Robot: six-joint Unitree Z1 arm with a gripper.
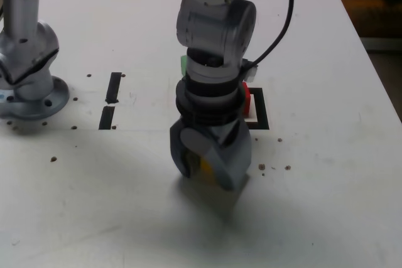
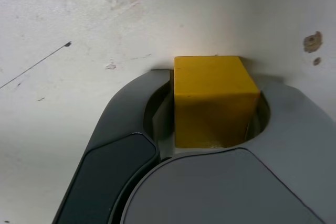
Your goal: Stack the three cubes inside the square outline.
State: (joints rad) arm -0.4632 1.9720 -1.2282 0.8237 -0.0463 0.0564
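Observation:
The yellow cube (image 2: 212, 98) rests on the white table between my gripper's jaws, which press it from both sides. In the exterior view my gripper (image 1: 205, 169) points down at the table in front of the square outline (image 1: 261, 110), and only a sliver of the yellow cube (image 1: 206, 166) shows between the jaws. The red cube (image 1: 246, 100) sits inside the outline, half hidden behind the arm. The green cube (image 1: 183, 65) peeks out behind the arm at the exterior view's left of the outline.
My arm's grey base (image 1: 31, 89) stands at the exterior view's left. Two short black tape strips (image 1: 110, 101) lie between it and my gripper. A black cable (image 1: 286, 17) hangs behind the arm. The table's edge (image 1: 377, 73) runs along the right.

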